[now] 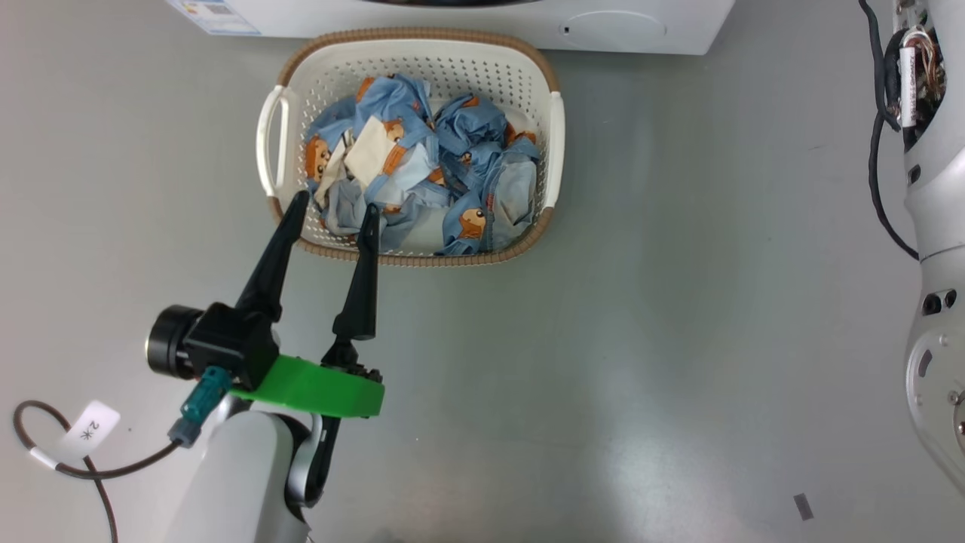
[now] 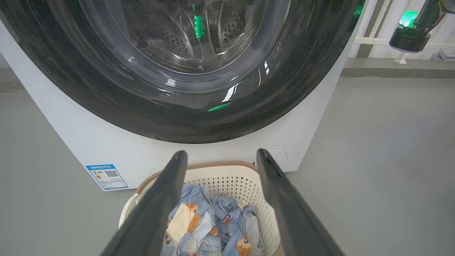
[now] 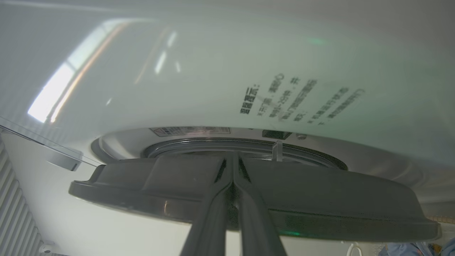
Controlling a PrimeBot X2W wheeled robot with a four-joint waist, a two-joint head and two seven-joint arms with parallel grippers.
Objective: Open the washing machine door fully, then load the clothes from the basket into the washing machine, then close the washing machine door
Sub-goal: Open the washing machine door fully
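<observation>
The cream-white basket (image 1: 554, 136) stands on the floor before the white washing machine (image 1: 641, 23), holding the blue bear-print clothes (image 1: 452, 166). My left gripper (image 1: 334, 209) hangs open over the basket's near left rim, nothing between its fingers. In the left wrist view the left gripper (image 2: 221, 154) points at the washing machine door (image 2: 106, 96), glossy black ring and glass bowl, above the basket (image 2: 227, 177) and clothes (image 2: 220, 220). My right gripper (image 3: 233, 167) is shut, its tips against the dark grey edge of the door (image 3: 320, 199), which stands slightly off the machine front (image 3: 213, 71), gasket showing behind.
Grey floor spreads to both sides of the basket. A blue energy sticker (image 2: 106, 176) marks the machine's lower left, a round filter cap (image 1: 614, 26) its lower right. My right arm's pale casing and cables (image 1: 931, 188) rise along the right edge. A tagged cable (image 1: 75, 445) trails at lower left.
</observation>
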